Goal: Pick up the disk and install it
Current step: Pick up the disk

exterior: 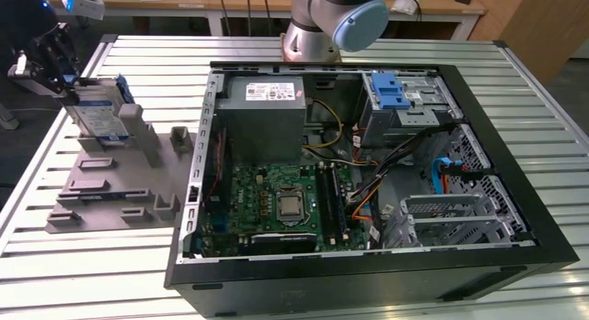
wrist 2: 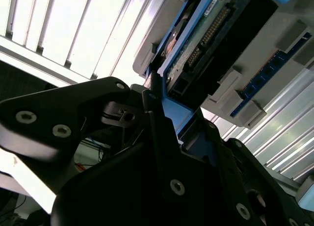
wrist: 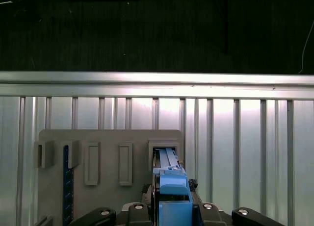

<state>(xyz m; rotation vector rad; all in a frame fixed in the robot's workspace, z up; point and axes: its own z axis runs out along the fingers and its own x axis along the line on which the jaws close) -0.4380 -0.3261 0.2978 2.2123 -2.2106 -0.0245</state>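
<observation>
Hand point(exterior: 70, 90) gripping flat silver disk point(exterior: 99, 117), blue-edged, upright

The disk point(exterior: 96, 116) is a flat rectangular silver metal hard drive with a blue-and-white label on its face and a blue plastic bracket around its edges. It stands upright on one narrow edge in a slot of the grey plastic slotted stand point(exterior: 120, 185), at the exterior view's left. It is outside the open black computer case point(exterior: 368, 273) and apart from it. In the first wrist view its blue bracket edge point(wrist: 171, 179) faces the camera. In the second wrist view its other face shows point(wrist 2: 206, 30) — a green circuit board with a row of connector pins. The black gripper point(exterior: 72, 89) is clamped on the upper bracket edge.
</observation>
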